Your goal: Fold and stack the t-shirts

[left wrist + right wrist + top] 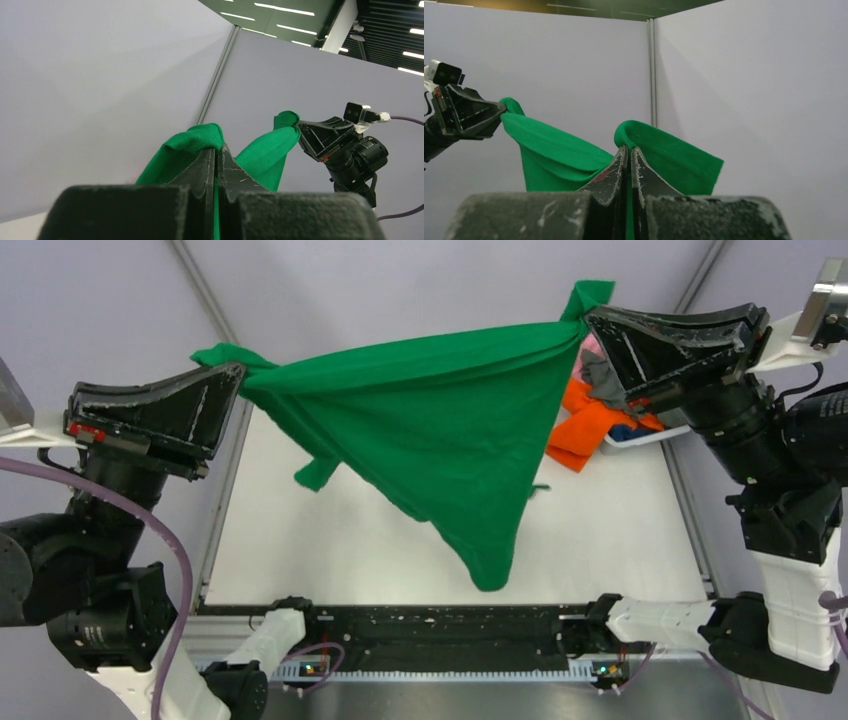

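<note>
A bright green t-shirt (440,420) hangs stretched in the air between both grippers, its lower part drooping to a point above the table. My left gripper (238,370) is shut on its left corner; the cloth shows pinched between the jaws in the left wrist view (197,142). My right gripper (588,320) is shut on its right corner, also seen in the right wrist view (659,145). An orange t-shirt (585,430), a dark grey one (600,375) and bits of blue (622,432) and pink (592,343) lie in a heap at the back right, partly hidden by the right gripper.
A white basket (640,440) holds the heap at the back right, its rim just showing. The white table top (330,540) lies under the hanging shirt. Grey walls with metal posts (205,290) close the back. A black rail (440,630) runs along the near edge.
</note>
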Tool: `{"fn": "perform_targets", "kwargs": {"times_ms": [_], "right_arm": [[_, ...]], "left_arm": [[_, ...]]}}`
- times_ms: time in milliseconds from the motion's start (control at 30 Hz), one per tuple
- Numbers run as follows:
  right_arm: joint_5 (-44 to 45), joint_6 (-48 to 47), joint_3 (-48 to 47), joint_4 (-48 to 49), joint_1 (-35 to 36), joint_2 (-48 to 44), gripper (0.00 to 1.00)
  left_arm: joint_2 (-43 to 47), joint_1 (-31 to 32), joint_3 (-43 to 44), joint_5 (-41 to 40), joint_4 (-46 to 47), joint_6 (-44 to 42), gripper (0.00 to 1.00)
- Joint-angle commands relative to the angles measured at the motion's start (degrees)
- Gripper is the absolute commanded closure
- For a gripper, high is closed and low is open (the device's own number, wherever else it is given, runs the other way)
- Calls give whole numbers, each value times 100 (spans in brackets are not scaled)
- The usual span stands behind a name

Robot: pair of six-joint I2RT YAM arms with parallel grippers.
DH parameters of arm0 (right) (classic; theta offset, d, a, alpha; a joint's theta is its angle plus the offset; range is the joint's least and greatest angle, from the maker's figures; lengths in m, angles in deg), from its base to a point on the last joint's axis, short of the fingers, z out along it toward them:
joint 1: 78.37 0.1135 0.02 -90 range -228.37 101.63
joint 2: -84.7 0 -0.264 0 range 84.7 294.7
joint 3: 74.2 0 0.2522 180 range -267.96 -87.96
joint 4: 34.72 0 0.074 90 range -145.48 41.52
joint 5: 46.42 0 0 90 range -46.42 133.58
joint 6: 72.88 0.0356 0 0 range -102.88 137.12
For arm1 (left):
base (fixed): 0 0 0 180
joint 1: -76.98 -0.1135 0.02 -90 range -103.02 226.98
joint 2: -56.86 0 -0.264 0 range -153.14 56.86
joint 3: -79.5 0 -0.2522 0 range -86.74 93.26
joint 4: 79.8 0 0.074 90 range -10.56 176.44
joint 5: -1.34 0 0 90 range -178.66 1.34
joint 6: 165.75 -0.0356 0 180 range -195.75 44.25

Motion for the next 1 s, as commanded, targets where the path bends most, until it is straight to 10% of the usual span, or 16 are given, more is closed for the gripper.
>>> {"fn": "perform_targets", "kwargs": {"times_ms": [0, 400, 700, 867, 967], "right_arm": [[206, -42, 6, 10, -11, 56, 100], [3790, -1277, 1897, 1751, -180, 1249, 100], [2978, -256, 1952, 2588, -1721, 4321, 100], [1299, 849, 550, 2434, -2527, 6366, 100], [820, 1103, -43, 2410, -2774, 6989, 62]], "left_arm": [[-164, -24, -69, -207, 275, 23, 100], [-2099, 19, -1255, -1490, 234, -376, 100], [-6211, 47, 2, -2422, 150, -646, 100], [-8353, 55, 1629, -2233, 172, -391, 69], [-8511, 137, 1465, -2203, 561, -305, 26]]}}
